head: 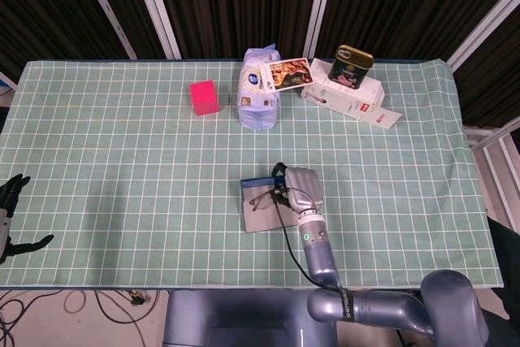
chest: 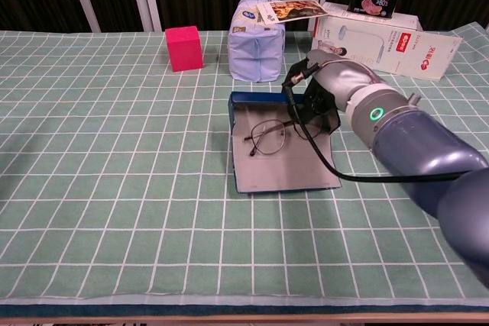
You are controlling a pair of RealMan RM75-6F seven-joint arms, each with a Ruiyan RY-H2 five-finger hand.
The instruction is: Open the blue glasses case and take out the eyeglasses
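A worktop [chest: 92, 188] draped in green, white-gridded cloth is seen, backed by dark slatted panels with pale uprights. Near the centre, the blue glasses case [chest: 283, 166] is held open and tilted by the right hand, grey lining up. The eyeglasses [chest: 267, 137] lie on the lining, and the right hand [chest: 325, 93] grips the case at its 2 o'clock corner. Toward 12 o'clock sit a pink cube [head: 204, 97], a blue tissue pack [head: 258, 91] and a white box [head: 351, 95] topped by a dark tin [head: 350, 66]. At 8 o'clock, over the worktop's edge, the left hand [head: 10, 209] hangs with fingers spread, holding nothing.
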